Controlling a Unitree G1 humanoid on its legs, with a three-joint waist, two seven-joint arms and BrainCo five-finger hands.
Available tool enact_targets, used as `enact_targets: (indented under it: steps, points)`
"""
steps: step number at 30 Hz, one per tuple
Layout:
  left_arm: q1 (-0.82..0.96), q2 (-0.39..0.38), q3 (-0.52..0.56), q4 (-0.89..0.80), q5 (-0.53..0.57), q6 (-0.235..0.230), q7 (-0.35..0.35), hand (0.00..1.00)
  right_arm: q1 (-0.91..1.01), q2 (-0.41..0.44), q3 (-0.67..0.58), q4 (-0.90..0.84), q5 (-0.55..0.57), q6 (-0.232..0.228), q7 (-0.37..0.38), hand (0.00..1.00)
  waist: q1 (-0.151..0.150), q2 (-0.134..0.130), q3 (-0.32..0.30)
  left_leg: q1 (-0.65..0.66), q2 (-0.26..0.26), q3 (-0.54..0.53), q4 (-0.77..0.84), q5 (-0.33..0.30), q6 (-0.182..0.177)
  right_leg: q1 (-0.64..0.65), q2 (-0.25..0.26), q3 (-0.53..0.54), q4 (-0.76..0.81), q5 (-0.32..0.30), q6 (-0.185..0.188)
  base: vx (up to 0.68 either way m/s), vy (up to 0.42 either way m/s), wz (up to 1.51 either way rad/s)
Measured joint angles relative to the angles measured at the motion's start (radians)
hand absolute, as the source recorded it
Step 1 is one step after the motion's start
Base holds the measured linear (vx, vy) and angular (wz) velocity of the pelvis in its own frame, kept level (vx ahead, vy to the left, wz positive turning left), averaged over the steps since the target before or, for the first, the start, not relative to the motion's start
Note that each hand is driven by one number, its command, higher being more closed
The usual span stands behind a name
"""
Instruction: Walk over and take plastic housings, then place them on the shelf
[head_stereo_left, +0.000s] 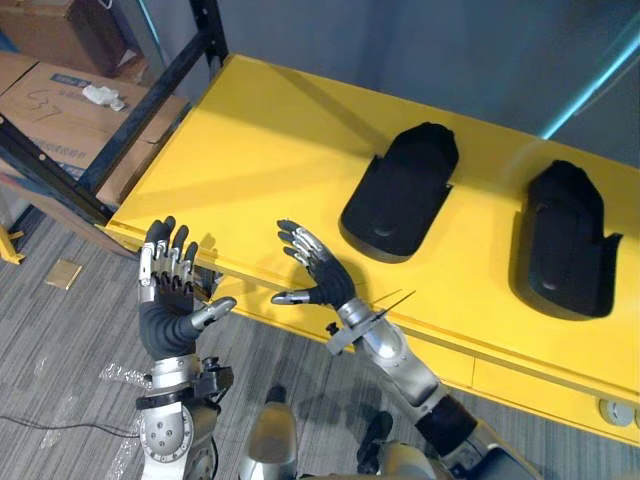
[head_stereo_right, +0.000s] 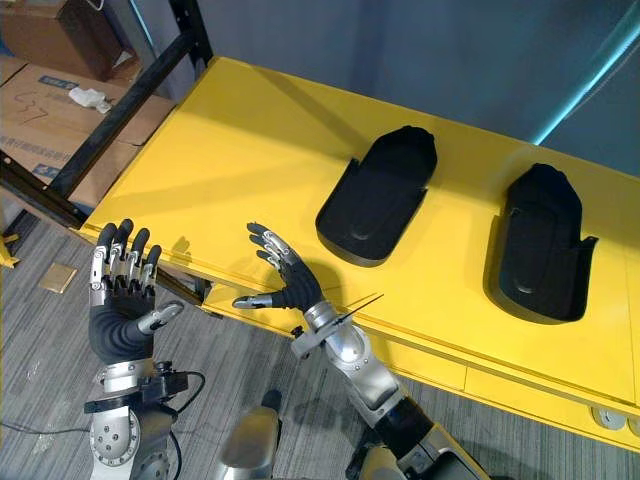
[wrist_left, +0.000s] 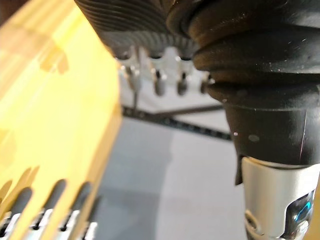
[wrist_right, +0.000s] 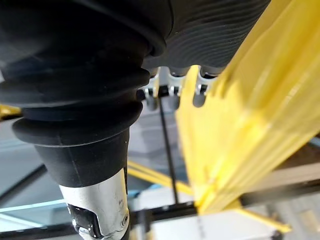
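Left hand (head_stereo_left: 167, 292) stands raised at the near left corner of the yellow flat-topped surface (head_stereo_left: 262, 150), fingers straight and pointing up, thumb out to the side, holding nothing. Right hand (head_stereo_left: 318, 272) hovers over the front edge of the same surface, fingers spread and reaching forward, thumb apart, likewise released and empty.

Both task items lie on the surface beyond the hands. The nearer black moulded plastic housing (head_stereo_left: 400, 190) lies ahead of the right hand and to its right, apart from the fingertips. Its long axis runs away from the front edge, leaning slightly to the right, with the broad end toward the robot. The second black plastic housing (head_stereo_left: 565, 240) lies further right, well apart from the first and on a similar axis.

Judgement: the right hand is the nearer to both housings, so the reach falls to it, forward and rightward. The left hand must cross further.

The black metal shelf frame (head_stereo_left: 150, 105) stands at the left, over brown cardboard boxes (head_stereo_left: 60, 115).
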Motion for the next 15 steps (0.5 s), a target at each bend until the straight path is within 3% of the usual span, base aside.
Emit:
enact_targets:
  steps: [7,15]
  points:
    - [0.002,-0.002,0.002,0.000,-0.005,0.013,0.000,0.00,0.043,-0.017,-0.144,-0.008,-0.044,0.013,-0.083,0.00,-0.004,-0.012,-0.001,0.009,0.006,0.004,-0.014,0.009,-0.004,0.000,0.004,0.002,-0.001,0.003,-0.006,-0.01,0.000,-0.01]
    - [0.015,-0.001,0.039,0.000,-0.006,0.019,0.001,0.00,0.120,-0.060,-0.260,-0.050,-0.062,0.007,-0.091,0.00,-0.004,-0.064,0.013,0.010,0.006,0.020,-0.012,0.006,-0.001,0.002,0.002,0.017,0.001,0.004,-0.016,-0.05,0.016,-0.05]
